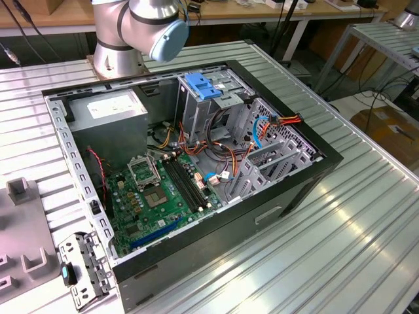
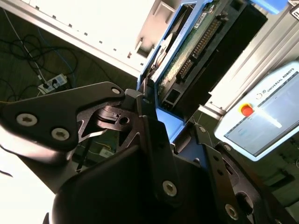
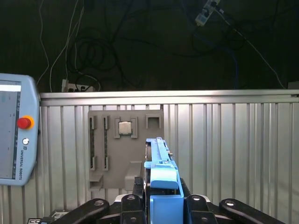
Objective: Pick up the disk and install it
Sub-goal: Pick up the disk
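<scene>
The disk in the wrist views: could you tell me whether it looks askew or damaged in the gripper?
Nothing stands out. In the first wrist view the disk stands edge-on and straight in the gripper, which is shut on it; its blue rails look intact.

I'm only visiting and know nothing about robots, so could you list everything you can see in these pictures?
computer case: one, black, on the table
table: one, ribbed silver metal, under the case
motherboard: one, green, inside the case
power supply: one, grey, inside the case
latch piece: one, blue, atop the drive cage
holder tray: one, grey, on the table
control tablet: one, pale grey, red button, beside the table
disk: one, dark with blue rails, between the gripper's fingers
arm base: one, silver, beyond the case
gripper: one, black, shut on the disk
</scene>
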`<state>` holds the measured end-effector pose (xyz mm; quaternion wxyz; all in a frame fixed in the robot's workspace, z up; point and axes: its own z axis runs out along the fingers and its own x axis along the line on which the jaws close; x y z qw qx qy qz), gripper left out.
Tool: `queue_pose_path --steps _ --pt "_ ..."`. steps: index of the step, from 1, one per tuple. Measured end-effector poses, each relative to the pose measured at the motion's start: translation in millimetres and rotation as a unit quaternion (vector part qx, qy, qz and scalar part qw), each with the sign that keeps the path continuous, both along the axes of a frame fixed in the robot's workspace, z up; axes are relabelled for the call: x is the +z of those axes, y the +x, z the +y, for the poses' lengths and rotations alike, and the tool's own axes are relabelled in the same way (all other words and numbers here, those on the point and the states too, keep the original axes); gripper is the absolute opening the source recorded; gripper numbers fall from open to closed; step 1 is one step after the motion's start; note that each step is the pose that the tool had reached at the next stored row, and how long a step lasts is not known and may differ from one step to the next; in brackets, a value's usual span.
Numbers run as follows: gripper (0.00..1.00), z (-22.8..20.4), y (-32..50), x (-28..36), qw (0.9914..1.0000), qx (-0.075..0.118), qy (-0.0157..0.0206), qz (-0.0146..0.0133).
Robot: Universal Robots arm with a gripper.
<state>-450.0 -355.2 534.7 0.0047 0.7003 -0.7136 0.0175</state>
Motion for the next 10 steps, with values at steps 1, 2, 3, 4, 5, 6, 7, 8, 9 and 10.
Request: queue_pose_path --steps 1,2,3,4,5,6,7,8,9,10 --pt "0.36 0.0 2.3 0.1 1.0 0.0 -0.0001 0.0001" --pt "0.36 0.0 4.1 0.0 1.0 0.0 0.0 0.0" --pt "0.36 0.0 5.7 0.1 1.0 0.0 -0.0001 0.0001" --pt "0.36 0.0 7.3 0.0 1.0 0.0 0.0 0.0" --pt "0.36 0.0 8.8 0.1 1.0 0.0 0.0 0.0001" --pt "0.36 0.0 11.8 0.1 1.0 0.0 0.0 0.0001" --pt "0.36 0.0 13.7 0.1 1.0 0.0 0.0 0.0" --pt "0.36 0.0 15.1 0.0 1.0 0.0 0.0 0.0" --pt "0.36 0.0 17.2 0.1 1.0 0.0 0.0 0.0" --pt "0.36 0.0 18.8 0.0 1.0 0.0 0.0 0.0"
